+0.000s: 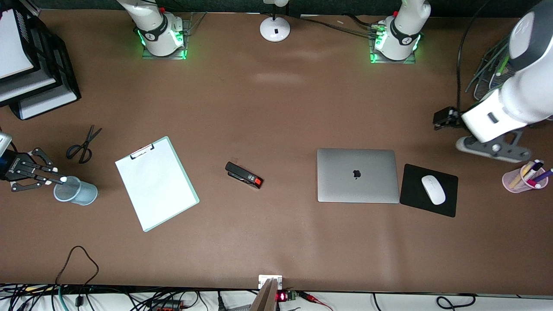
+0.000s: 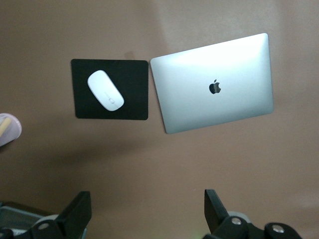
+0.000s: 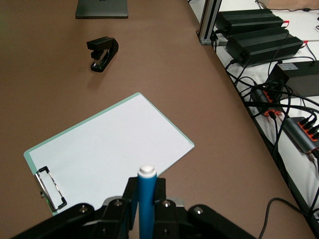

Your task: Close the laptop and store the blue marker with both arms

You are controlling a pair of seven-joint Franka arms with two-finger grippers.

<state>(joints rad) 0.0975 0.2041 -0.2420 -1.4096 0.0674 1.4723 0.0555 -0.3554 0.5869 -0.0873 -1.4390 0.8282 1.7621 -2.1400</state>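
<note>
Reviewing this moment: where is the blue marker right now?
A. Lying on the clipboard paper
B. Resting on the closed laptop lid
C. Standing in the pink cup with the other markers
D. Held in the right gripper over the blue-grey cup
D: the right wrist view shows the blue marker clamped upright in the right gripper, which the front view places over the rim of the blue-grey cup at the right arm's end of the table.

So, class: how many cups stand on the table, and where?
2. A blue-grey cup at the right arm's end, beside the right gripper; a pink cup holding markers at the left arm's end.
</note>
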